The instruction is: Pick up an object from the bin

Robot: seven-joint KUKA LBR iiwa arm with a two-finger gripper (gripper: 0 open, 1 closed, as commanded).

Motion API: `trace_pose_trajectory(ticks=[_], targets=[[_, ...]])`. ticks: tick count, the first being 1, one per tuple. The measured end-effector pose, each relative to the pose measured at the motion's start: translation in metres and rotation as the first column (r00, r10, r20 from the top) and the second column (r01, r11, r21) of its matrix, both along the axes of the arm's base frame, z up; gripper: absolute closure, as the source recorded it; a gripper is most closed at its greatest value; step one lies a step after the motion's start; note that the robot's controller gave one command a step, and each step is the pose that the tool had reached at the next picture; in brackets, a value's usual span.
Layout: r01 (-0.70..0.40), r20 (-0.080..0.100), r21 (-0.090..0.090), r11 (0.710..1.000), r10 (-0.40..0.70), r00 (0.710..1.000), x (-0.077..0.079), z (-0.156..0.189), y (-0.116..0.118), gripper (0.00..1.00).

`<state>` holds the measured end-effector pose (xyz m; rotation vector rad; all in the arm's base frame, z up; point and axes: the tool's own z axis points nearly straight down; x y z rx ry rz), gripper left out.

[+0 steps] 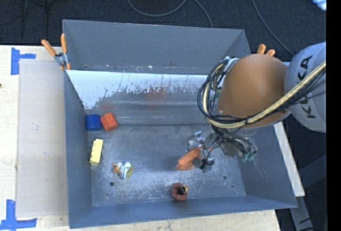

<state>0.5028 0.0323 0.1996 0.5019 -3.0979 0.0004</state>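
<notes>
**Operator:** Where should I be looking?

**Observer:** Look low in the right half of the grey bin [160, 64]. Your end effector [204, 159] hangs close to the floor there, under the arm's orange cover [253, 91] and its loop of cables [210, 94]. An elongated orange piece [186, 162] lies just to its left, touching it or nearly so. That is the thing nearest to hand.

**Operator:** Has it got hold of it?

**Observer:** You can't say so from here. The cover and cables crowd the wrist, so I cannot tell whether the end effector is wide or narrow. Nor can I tell whether the orange piece sits inside it or only beside it. I'd judge the low pose is there to meet something lying flat on the floor.

**Operator:** What else is in the bin?

**Observer:** Little, and it's scattered, so you have room.
- A blue block [92, 122] and an orange block [110, 121] sit side by side at the foot of the left wall.
- Below them a yellow brick [96, 151] lies along that wall.
- Beside the brick, toward the middle, is a small white-and-yellow thing [123, 170], too small to name.
- By the near wall sits a dark red round thing [179, 191]. Only this one is near the orange piece, and the two are apart.
</notes>
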Motion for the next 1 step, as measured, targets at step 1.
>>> trace_pose_trajectory(ticks=[1], targets=[[0.026, -0.006, 0.0, 1.0, -0.026, 1.0, 0.0056, 0.0459, 0.001, 1.0]])
